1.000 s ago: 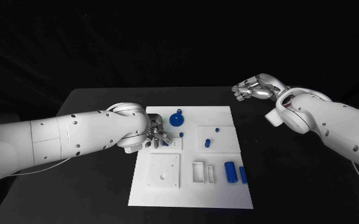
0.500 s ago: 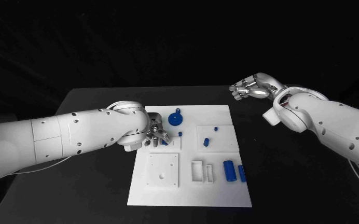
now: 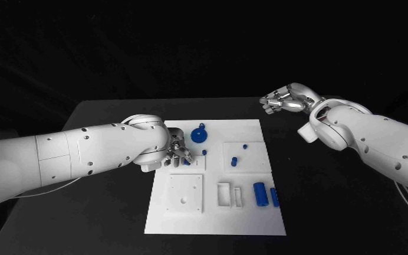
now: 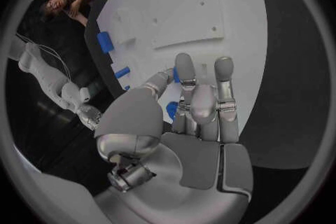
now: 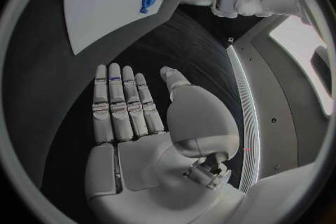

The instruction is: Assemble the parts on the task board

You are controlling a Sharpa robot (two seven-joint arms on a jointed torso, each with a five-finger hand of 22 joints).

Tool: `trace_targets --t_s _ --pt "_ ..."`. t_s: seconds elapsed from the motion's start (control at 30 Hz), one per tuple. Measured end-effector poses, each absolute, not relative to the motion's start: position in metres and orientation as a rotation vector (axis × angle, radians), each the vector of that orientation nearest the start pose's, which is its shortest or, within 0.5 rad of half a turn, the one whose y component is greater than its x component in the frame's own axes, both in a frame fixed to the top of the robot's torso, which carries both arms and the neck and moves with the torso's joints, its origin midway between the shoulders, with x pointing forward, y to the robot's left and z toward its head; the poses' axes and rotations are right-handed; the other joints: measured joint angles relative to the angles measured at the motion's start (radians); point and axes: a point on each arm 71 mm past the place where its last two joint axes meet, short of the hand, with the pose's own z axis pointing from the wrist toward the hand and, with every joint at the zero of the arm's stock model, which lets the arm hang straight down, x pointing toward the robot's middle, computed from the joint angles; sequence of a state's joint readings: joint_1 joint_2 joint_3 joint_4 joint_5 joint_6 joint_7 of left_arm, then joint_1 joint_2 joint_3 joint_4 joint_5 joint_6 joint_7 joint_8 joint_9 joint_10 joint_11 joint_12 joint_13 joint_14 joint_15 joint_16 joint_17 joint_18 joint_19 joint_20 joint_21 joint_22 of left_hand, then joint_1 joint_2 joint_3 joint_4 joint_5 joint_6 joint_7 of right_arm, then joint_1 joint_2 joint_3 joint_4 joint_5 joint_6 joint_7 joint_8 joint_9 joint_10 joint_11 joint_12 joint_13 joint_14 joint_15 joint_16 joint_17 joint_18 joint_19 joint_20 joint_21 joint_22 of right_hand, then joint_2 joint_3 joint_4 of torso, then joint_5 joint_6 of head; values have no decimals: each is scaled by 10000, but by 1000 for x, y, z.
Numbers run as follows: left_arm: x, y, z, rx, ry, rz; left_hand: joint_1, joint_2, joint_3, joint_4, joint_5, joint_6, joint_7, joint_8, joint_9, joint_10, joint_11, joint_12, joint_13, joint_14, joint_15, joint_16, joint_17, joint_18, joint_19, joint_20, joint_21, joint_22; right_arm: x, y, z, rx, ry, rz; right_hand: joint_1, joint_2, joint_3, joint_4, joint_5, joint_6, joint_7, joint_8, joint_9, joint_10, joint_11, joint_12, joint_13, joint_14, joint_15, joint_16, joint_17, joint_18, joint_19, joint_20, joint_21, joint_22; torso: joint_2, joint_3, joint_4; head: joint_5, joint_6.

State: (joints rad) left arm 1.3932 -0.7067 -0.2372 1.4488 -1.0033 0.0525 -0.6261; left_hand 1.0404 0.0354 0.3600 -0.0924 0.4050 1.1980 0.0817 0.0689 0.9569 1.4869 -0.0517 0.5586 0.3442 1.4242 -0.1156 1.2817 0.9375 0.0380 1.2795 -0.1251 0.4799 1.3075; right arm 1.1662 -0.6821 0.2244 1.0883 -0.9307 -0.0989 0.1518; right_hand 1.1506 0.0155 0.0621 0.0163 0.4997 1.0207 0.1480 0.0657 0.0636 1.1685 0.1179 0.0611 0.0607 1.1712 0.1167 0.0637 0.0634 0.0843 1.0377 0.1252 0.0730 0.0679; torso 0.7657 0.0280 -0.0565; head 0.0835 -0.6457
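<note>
The white task board (image 3: 217,213) lies in the middle of the table. My left hand (image 3: 176,153) rests over its left edge, thumb and a finger pinching a small blue peg (image 3: 187,162) (image 4: 176,74) beside a small raised square. A round blue part (image 3: 200,136) (image 5: 148,0) sits just beyond the hand. More short blue pegs (image 3: 234,162) stand on the square plate to the right. Two blue cylinders (image 3: 261,195) (image 4: 105,42) lie near the board's right edge. My right hand (image 3: 285,100) (image 5: 140,123) hovers above the table past the board's far right corner, palm flat, holding nothing.
A square plate with a hole (image 3: 186,193) and two narrow slots (image 3: 225,196) occupy the board's near half. Bare black table (image 3: 331,208) surrounds the board on all sides.
</note>
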Motion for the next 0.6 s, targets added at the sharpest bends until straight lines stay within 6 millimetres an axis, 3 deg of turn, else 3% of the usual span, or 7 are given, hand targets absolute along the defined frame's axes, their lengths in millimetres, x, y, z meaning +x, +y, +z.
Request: trace_targets --t_s 0.37,0.6 --pt "499 187 -205 -1805 22942 -2490 -44 -37 16 -13 -190 3 3 0 1 1 1 38 0 51 -21 36 16 0 0 0 -12 -1 573 -250 -154 4039 16225 10141 0 0 -41 -42 0 -36 -35 0 0 -35 35 0 0 1 -1 0 0 -1 1 -1 0 0 0 3 9 -15 -10" --pt "499 187 -205 -1806 22935 -2493 -64 -206 319 -119 -269 4 4 0 9 1 1 37 1 53 -19 36 15 -1 36 36 -37 -2 572 -250 -155 4049 16239 10143 0 0 -68 -68 0 -36 -36 0 0 -35 36 0 1 -29 29 0 0 0 1 -1 0 0 -1 3 6 -31 -11"
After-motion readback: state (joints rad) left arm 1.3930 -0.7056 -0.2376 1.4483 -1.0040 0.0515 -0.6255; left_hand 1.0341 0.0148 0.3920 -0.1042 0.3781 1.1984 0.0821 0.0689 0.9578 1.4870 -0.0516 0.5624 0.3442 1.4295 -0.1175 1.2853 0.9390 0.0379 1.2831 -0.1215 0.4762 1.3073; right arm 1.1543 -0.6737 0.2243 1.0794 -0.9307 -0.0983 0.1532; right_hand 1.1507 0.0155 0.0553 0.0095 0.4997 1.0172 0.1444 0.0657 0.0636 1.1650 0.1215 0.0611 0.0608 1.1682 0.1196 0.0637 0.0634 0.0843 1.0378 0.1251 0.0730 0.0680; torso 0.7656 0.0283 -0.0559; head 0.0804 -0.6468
